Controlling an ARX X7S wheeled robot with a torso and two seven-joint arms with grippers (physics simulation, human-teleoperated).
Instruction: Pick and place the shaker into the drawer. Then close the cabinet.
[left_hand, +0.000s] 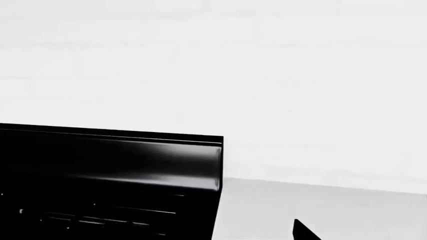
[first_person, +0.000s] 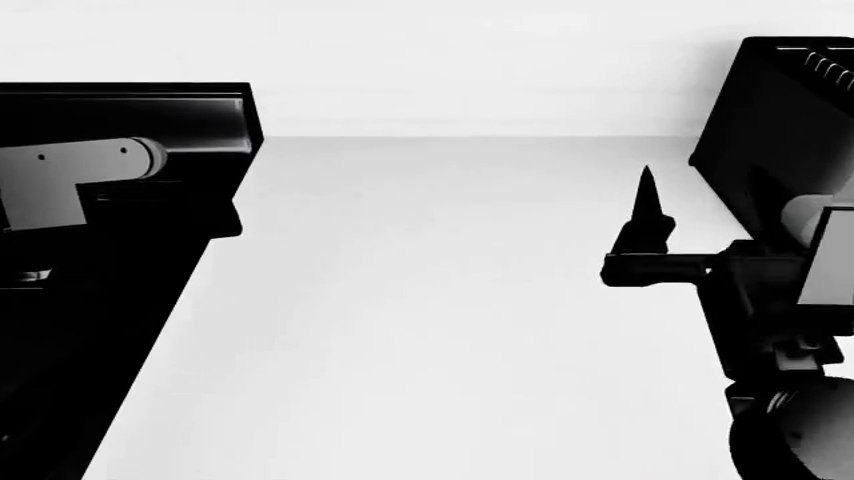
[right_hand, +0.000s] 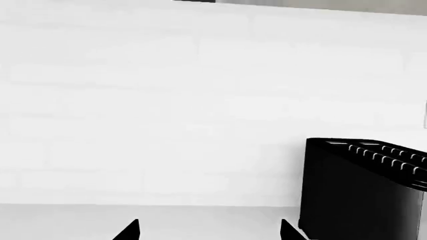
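Fingers (right_hand: 133, 231) of the right arm stood wide apart and held nothing, poised above the pale surface (first_person: 427, 320). A slotted black box (right_hand: 363, 190) sat just beside one tip, before a white brick wall (right_hand: 167, 100). Left fingers' spread could not be told. Neither shaker nor drawer was in view.

The head view looks down over the counter (first_person: 427, 330). Both wrist views face the white back wall (right_hand: 167, 100), low and near the counter's far edge.
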